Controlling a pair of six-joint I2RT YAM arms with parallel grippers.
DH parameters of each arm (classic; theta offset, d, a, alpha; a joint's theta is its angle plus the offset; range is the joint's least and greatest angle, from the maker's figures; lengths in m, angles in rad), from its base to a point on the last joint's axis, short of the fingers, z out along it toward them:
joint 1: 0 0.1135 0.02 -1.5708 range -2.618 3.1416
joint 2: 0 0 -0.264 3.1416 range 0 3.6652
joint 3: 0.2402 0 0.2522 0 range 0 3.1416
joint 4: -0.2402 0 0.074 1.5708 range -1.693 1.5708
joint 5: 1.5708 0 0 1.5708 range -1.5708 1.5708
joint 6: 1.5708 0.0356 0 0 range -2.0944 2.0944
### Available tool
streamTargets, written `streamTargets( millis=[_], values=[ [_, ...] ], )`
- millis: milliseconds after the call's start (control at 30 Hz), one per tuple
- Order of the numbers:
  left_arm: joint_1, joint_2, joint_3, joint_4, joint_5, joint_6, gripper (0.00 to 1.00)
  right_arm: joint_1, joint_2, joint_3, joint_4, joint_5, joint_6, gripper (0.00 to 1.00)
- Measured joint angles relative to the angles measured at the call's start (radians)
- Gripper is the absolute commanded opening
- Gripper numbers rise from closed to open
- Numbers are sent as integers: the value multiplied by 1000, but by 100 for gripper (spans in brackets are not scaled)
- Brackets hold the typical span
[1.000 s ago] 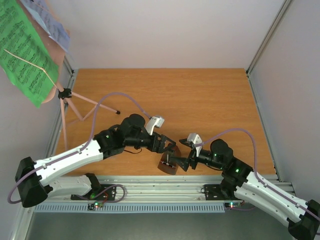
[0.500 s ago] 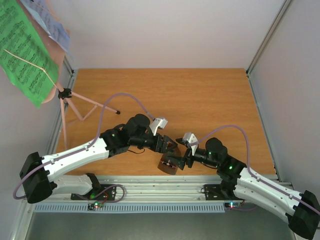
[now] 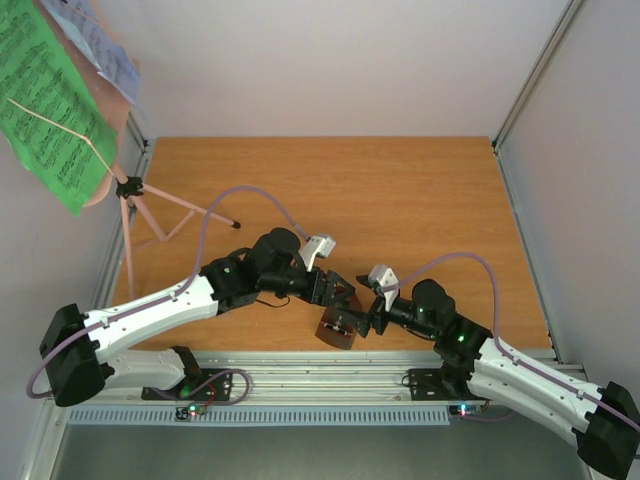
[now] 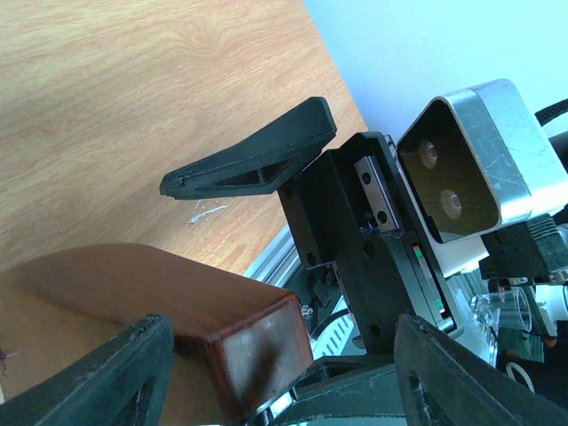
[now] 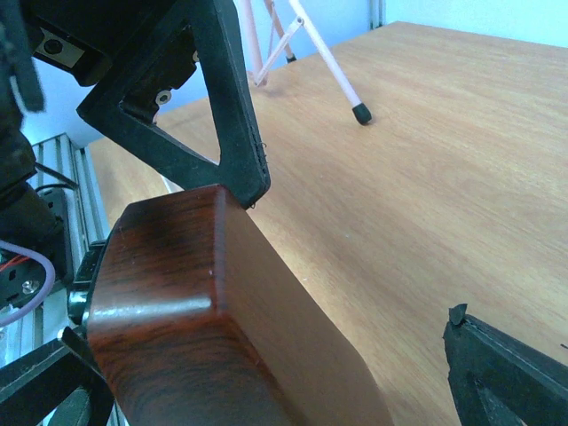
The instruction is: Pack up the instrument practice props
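Metronome: small reddish-brown glossy pyramid metronome point(image 3: 335, 331) is found at the 6 o'clock edge of the orange-brown wooden table point(image 3: 420, 190), just beside the grey metal rail point(image 3: 330, 372).
Left gripper: left gripper point(image 3: 340, 297) is placed at 12 o'clock of the metronome, fingers spread.
Left grip: in the left wrist view the brown body is seen between the two black fingers point(image 4: 106, 373), close to one and clear of the other; nothing is pinched.
Right gripper: right gripper point(image 3: 362, 318) is set at 2 o'clock of the metronome, fingers spread wide.
Right grip: in the right wrist view the metronome is seen close to one finger point(image 5: 44, 382), well apart from the other; nothing is clamped.
Finger at the corner: one left-gripper finger is seen at the metronome's upper corner; contact cannot be told.
Stand: pink tripod music stand point(image 3: 130, 215) is placed at 9 o'clock of the table, well apart from both grippers.
Sheets: green printed music sheet point(image 3: 50, 110) and white printed sheets point(image 3: 100, 45) are carried on the stand.
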Motion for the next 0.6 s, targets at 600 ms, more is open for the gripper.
streamTargets(
  millis=[600],
  values=[
    [0, 51, 24, -2, 26, 41, 67, 0, -17, -34, 36, 15, 20, 93]
  ],
)
